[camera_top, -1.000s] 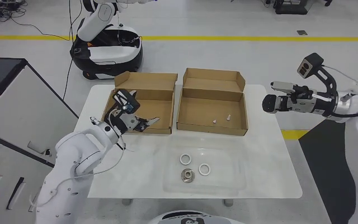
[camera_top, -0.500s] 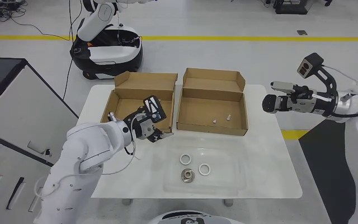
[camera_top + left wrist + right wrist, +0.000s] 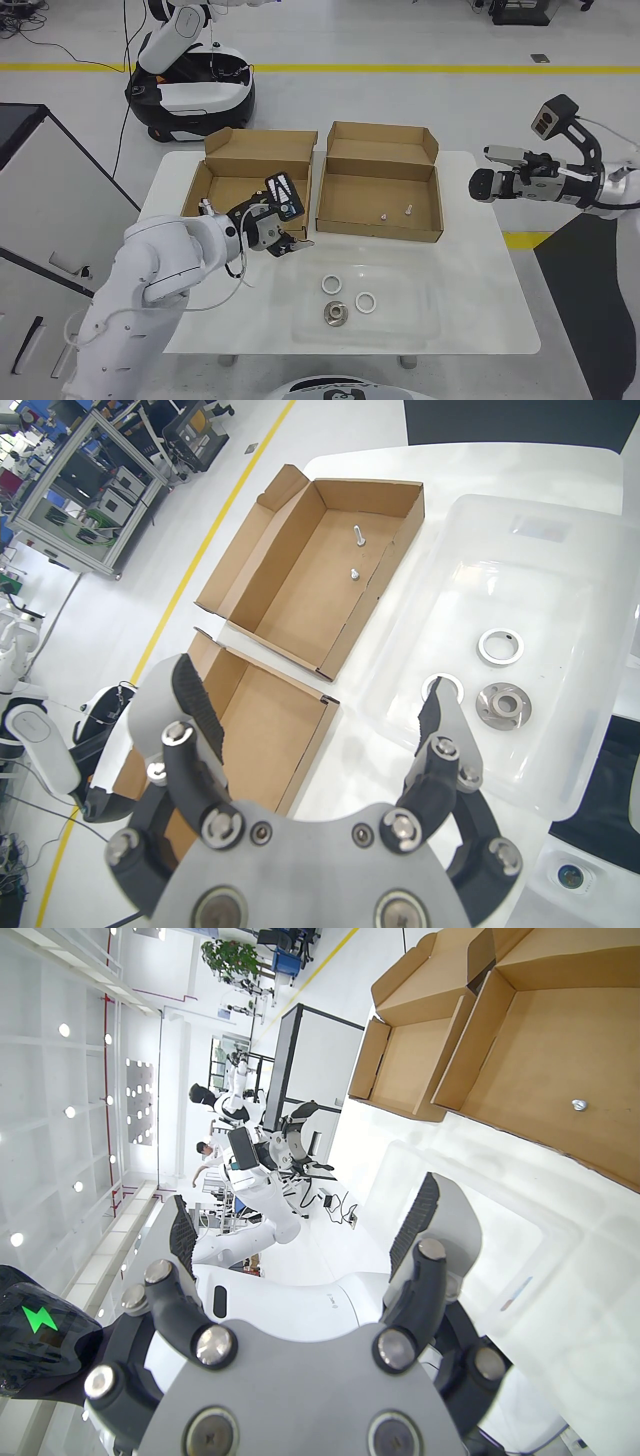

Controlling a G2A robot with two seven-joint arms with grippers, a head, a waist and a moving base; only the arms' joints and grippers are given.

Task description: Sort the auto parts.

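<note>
The table carries a left box and a right box, both open, with a clear tray before them. The left gripper hangs above the left box's front corner, near the tray, jaws wide apart and empty. The right gripper (also open, holding nothing) sits beyond the table's right edge. In the tray lie a flange, left ring and right ring: likely hard, smooth metal, the flange heaviest, best pinched across a rim. A bolt and second bolt rest in the right box.
</note>
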